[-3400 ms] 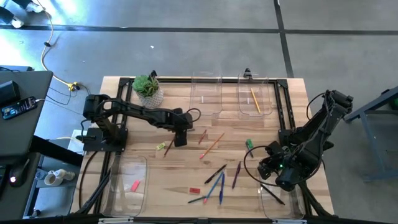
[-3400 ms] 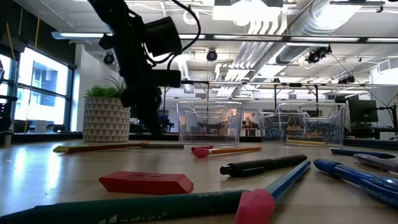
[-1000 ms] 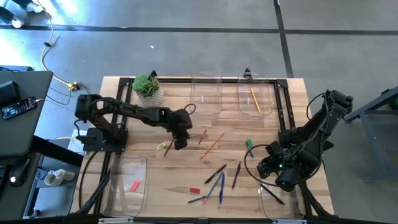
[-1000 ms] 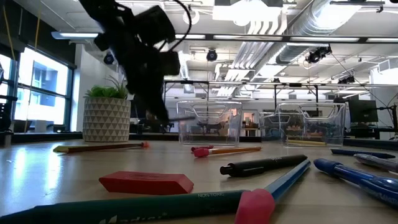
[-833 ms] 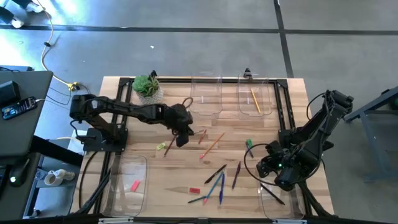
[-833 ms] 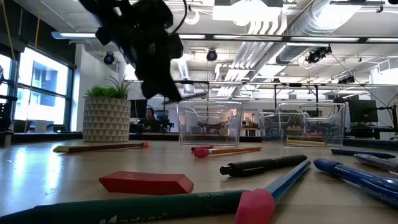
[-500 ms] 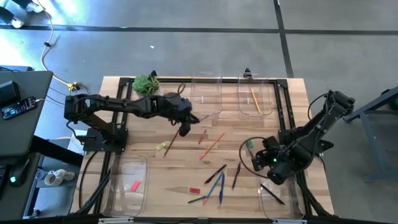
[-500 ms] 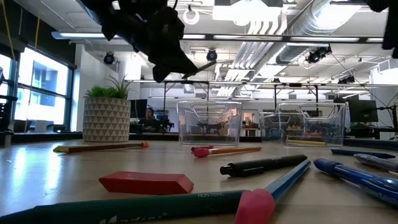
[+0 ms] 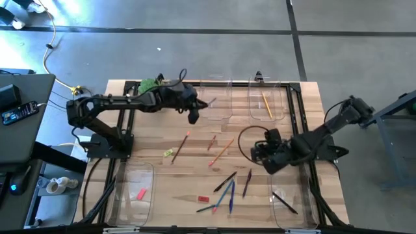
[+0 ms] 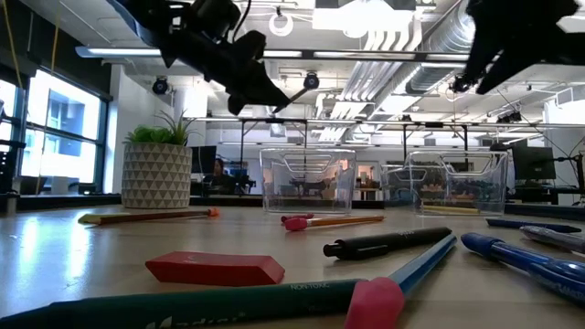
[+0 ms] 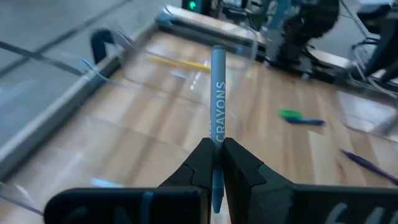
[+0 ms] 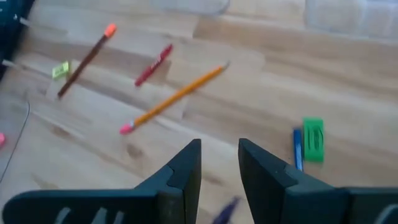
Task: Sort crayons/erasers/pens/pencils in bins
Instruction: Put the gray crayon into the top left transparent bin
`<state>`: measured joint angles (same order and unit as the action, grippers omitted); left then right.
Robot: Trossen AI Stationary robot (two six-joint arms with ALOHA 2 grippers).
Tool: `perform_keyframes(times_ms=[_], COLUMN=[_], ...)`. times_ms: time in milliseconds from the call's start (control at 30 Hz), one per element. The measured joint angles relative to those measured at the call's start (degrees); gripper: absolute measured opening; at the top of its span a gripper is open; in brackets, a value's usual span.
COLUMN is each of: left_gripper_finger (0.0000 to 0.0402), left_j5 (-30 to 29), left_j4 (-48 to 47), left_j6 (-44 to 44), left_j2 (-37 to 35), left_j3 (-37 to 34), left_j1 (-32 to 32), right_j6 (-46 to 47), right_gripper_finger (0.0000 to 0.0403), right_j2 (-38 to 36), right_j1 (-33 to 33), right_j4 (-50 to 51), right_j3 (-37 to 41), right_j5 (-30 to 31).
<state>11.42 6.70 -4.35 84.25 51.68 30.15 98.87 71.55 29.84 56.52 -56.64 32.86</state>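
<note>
Crayons lie partly sorted, and 1 grey-blue crayon printed "CRAYONS" is pinched between the pressed-together fingers of the left hand, which hangs above the worktop just beside the left edge of the middle clear bin at the far side. In the left wrist view the crayon sticks out straight ahead of the fingertips toward that bin. A red crayon lies on the worktop near the middle, beside an orange pencil with a pink eraser tip and a red-brown pencil.

The right hand hovers over the worktop right of those pencils, holding nothing; its fingers stand spread apart. Just beyond it lie a green eraser and a short blue stick touching it.

A yellow pencil rests in the far right bin. A pink eraser sits in the near left bin. Pens cluster on the worktop near its front edge, with a red eraser beside them. A potted plant stands at the far left corner.
</note>
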Motion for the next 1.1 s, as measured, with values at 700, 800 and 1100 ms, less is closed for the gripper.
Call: perform_keyframes(times_ms=[700, 800, 1100], left_gripper_finger=[0.0005, 0.0005, 0.0005], left_j5=[-3.45, -3.80, -4.61], left_j4=[-13.38, -17.22, -21.25], left_j6=[-6.07, -7.83, -14.97], left_j2=[11.56, 14.21, 20.50], left_j3=[16.16, 18.63, 22.39], left_j1=[8.41, 8.48, 8.24], right_j6=[-44.45, -49.99, -57.99], right_gripper_finger=[0.0099, 0.0099, 0.0099], right_j2=[-11.13, -11.28, -11.21], right_j1=[-29.43, -32.16, -37.97], right_j4=[-1.99, -1.99, -1.98], right_j3=[0.00, 0.00, 0.00], right_j5=[-1.39, -2.05, -4.04])
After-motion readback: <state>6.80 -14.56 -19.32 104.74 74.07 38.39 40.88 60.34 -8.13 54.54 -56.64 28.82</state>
